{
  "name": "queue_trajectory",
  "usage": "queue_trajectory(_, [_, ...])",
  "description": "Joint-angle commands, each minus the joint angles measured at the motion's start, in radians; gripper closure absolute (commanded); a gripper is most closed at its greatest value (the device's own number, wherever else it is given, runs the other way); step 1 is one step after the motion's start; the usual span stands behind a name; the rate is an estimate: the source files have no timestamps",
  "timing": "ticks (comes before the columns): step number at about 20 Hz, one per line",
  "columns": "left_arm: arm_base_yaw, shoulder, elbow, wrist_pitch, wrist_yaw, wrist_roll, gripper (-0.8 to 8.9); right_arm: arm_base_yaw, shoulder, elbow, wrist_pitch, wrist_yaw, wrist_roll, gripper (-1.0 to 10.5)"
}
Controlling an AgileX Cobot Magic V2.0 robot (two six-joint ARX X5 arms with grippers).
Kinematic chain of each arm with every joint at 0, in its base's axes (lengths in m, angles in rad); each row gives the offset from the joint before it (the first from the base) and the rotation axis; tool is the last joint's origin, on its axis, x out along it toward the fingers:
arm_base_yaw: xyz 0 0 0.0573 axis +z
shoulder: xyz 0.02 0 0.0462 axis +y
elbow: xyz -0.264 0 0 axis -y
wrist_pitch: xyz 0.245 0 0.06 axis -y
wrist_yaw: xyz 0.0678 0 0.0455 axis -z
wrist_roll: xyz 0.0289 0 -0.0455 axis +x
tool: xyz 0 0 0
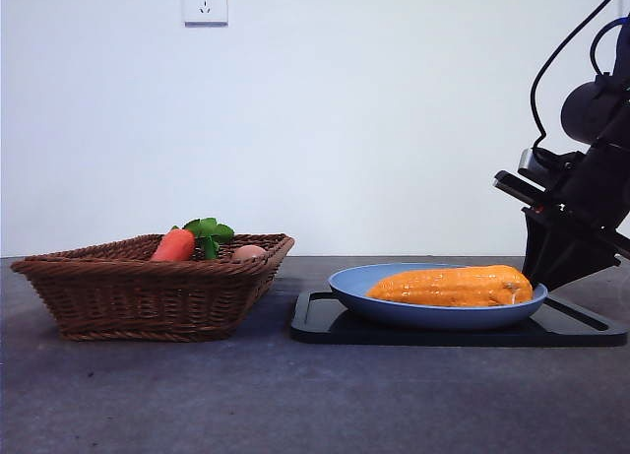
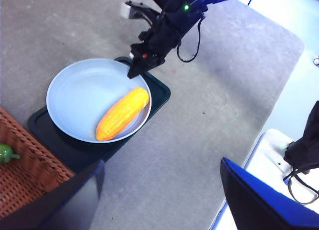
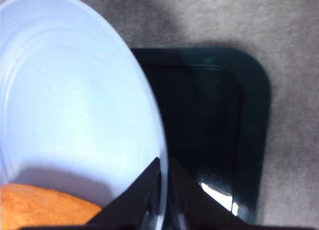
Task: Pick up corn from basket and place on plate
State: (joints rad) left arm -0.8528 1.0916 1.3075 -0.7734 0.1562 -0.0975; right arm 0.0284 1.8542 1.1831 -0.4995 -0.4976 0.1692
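The corn (image 1: 451,286) lies on its side in the light-blue plate (image 1: 356,283), which sits on a flat black tray (image 1: 313,324) on the grey bench (image 1: 295,405), while the right gripper (image 3: 164,177) sits on the plate's rim at one end of the cob. Its jaws are drawn together to a thin slit and pinch the plate's rim; the cob sits just beside them, inside the plate, with its long axis running along the near side of the dish and its rounded end closest to the tips. The left wrist view shows the same arm (image 2: 164,33) tilted down over the tray's corner, its dark tip near the cob's end but apart from it. The left gripper (image 2: 159,200) is well away over bare bench, jaws spread wide and empty, so the right arm is plainly the nearer one. The cob is yellow-orange with bumpy kernel rows, tapered at both ends, and spans roughly half the plate. The wicker basket (image 1: 128,287) stands beside the tray, holding a carrot (image 1: 175,245) with green leaves (image 1: 208,233) and a small tan ball (image 1: 249,252). By the look of it the placing is done, and what remains is for the arm to let go of the rim and lift clear.
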Motion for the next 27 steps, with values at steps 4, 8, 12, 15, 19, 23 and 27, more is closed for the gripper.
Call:
queue_trajectory(4, [-0.006,0.005,0.010,0.010,-0.003,-0.009,4.35,0.008,0.029,0.021,-0.011,0.001,-0.031,8.7])
queue_trajectory(8, [-0.005,0.005,0.010,0.010,-0.003,-0.008,4.35,0.000,0.011,0.026,-0.061,0.000,-0.034,7.1])
queue_trajectory(12, [-0.005,0.006,0.010,0.009,-0.003,-0.006,4.35,-0.031,-0.113,0.030,-0.167,0.001,-0.073,7.1])
queue_trajectory(15, [-0.005,0.006,0.010,0.008,-0.004,0.000,4.35,-0.032,-0.269,0.030,-0.256,0.000,-0.112,7.1])
queue_trajectory(19, [-0.005,0.006,0.010,0.001,-0.004,0.000,4.35,0.018,-0.526,0.030,-0.425,0.000,-0.159,7.1])
queue_trajectory(23, [-0.005,0.006,0.010,0.001,-0.004,0.001,4.36,0.130,-0.751,0.030,-0.559,0.001,-0.162,7.2])
queue_trajectory(27, [-0.005,0.006,0.010,-0.010,-0.003,0.001,5.15,0.237,-0.877,0.029,-0.649,0.001,-0.153,7.6])
